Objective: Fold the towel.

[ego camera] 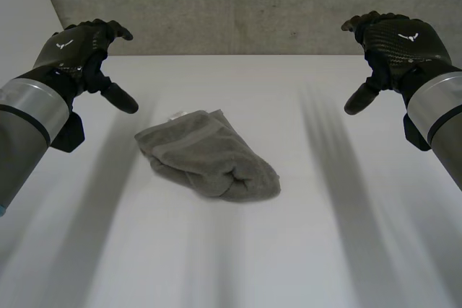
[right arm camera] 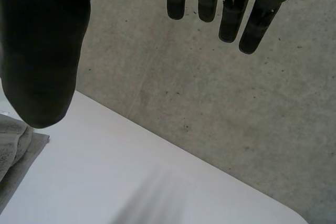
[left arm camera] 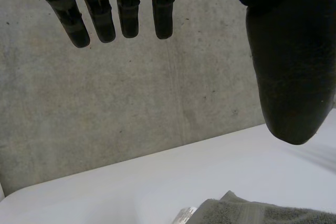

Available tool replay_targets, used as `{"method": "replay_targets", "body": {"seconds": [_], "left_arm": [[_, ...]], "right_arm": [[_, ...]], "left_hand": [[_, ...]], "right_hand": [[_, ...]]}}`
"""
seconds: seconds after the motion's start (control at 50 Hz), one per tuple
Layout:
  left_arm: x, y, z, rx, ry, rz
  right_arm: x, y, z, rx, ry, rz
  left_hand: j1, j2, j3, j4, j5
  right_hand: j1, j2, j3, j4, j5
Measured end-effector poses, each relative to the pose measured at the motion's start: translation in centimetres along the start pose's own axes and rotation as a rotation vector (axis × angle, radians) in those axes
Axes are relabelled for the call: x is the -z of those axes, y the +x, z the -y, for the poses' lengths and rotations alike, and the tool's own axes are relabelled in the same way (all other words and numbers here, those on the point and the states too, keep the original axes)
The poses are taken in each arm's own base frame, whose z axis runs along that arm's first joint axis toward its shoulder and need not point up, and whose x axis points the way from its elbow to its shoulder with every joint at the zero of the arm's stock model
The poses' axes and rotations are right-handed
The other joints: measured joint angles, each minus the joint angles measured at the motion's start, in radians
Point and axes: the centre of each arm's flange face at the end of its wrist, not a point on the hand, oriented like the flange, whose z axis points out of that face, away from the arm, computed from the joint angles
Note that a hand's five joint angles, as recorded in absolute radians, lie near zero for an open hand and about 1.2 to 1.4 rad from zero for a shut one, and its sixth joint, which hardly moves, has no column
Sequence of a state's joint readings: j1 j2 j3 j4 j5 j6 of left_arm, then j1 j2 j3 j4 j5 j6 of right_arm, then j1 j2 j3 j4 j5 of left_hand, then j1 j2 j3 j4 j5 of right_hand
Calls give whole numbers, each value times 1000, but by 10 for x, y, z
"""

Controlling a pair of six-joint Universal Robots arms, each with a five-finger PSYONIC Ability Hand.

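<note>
Grey towel [ego camera: 208, 155] lies bunched at centre frame on the white table [ego camera: 325, 250], between my hands and well apart from both. My left hand [ego camera: 76, 47] is upper left, my right hand [ego camera: 401, 41] upper right. Both have fingers loose and spread.

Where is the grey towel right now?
In the head view the towel lies crumpled on the table, between the hands, nearer the left hand than the right hand.

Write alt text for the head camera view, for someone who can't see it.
A grey towel lies bunched near the middle of a white table. The robot's left hand and right hand hover open on either side of it, touching nothing, with a concrete wall behind.
</note>
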State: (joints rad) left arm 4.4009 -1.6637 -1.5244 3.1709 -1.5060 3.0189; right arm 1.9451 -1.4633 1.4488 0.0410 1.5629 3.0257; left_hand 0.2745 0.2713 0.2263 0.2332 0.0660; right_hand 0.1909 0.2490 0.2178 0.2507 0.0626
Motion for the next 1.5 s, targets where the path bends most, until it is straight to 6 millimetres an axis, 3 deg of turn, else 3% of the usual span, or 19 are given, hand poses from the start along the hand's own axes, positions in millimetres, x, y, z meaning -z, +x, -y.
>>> {"method": "replay_targets", "body": {"seconds": [0.66, 0.8, 1.0, 1.22, 1.26, 1.34, 1.4, 1.46, 1.5], "left_arm": [[1, 10, -12, -5, -12, -50], [-14, 19, -36, -73, -35, -136], [-31, 54, -107, -408, -141, -402], [-38, 64, -156, -556, -218, -479], [-39, 63, -160, -568, -225, -483], [-38, 63, -164, -586, -235, -487], [-38, 63, -164, -591, -234, -487], [-39, 64, -161, -593, -226, -489], [-39, 66, -158, -593, -218, -491]], "right_arm": [[0, -5, -9, -10, -26, 35], [-11, -21, -44, -16, -139, 146], [-23, -47, -120, -85, -365, 271], [-26, -74, -166, -186, -466, 312], [-27, -79, -172, -206, -472, 317], [-28, -91, -184, -248, -489, 331], [-28, -97, -189, -263, -491, 338], [-29, -100, -188, -272, -473, 343], [-31, -100, -184, -274, -451, 343]], "left_hand": [[0, -9, 0, 0, -3], [0, -9, 0, 0, -3], [0, -10, 0, 0, -3], [0, -10, 0, 0, -3], [0, -10, 0, 0, -3], [3, -5, 0, 0, 10], [143, 147, 0, 0, 183], [680, 705, 0, 0, 700], [921, 956, 0, 0, 950]], "right_hand": [[0, 0, 0, 0, 0], [0, 0, 0, 0, 0], [0, 0, 0, 0, 0], [0, 0, 0, 0, 0], [51, 24, 0, 0, 29], [372, 322, 0, 0, 328], [613, 562, 0, 0, 571], [844, 804, 0, 0, 881], [943, 927, 0, 0, 1024]]}}
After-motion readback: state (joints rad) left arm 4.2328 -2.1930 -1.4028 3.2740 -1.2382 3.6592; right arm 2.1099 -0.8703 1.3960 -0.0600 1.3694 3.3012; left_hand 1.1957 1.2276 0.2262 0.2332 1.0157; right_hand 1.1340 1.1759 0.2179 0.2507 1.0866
